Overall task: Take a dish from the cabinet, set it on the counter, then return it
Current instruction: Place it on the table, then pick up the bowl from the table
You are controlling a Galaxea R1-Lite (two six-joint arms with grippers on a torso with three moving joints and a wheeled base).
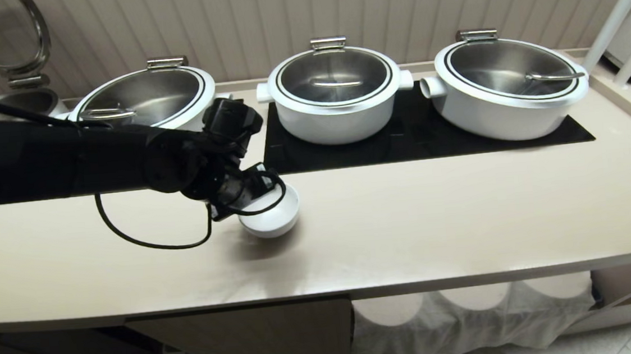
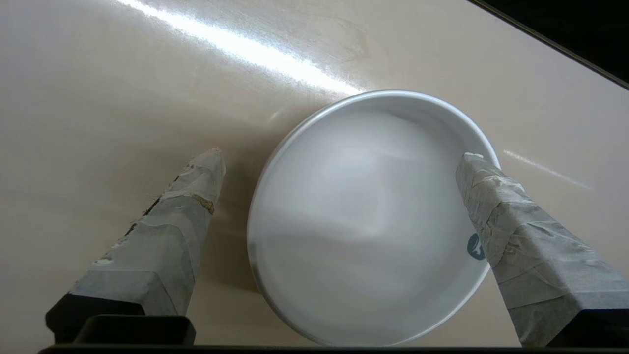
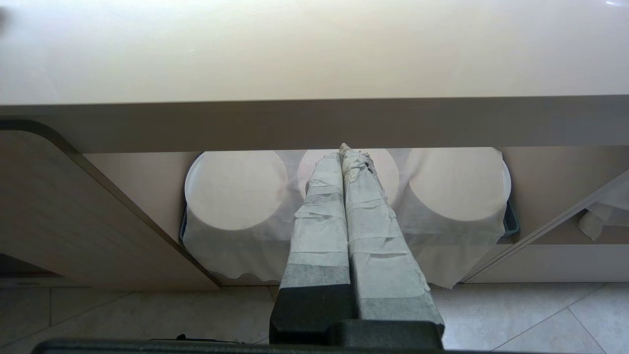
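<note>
1. Since the dish (image 1: 271, 218) sits upright on the counter (image 1: 409, 220), in front of the black glass panel (image 1: 403, 142), the head view puts it right under the left gripper (image 1: 249, 196), whose arm reaches in from the robot's left. The right arm is not in this view, so the left is the nearer one.
2. Left wrist view: left gripper (image 2: 339, 162) stands wide, holding nothing. One taped finger (image 2: 167, 221) is outside the rim, apart from it; the other finger (image 2: 511, 221) lies over the opposite rim. Bowl is round, so no long axis; I judge the re-grasp needs the rim between the fingers.
3. Right wrist view: right gripper (image 3: 344, 152) is closed and empty, parked low facing the cabinet (image 3: 73, 206) w/ cloth-covered white stacks (image 3: 236, 191).
</note>
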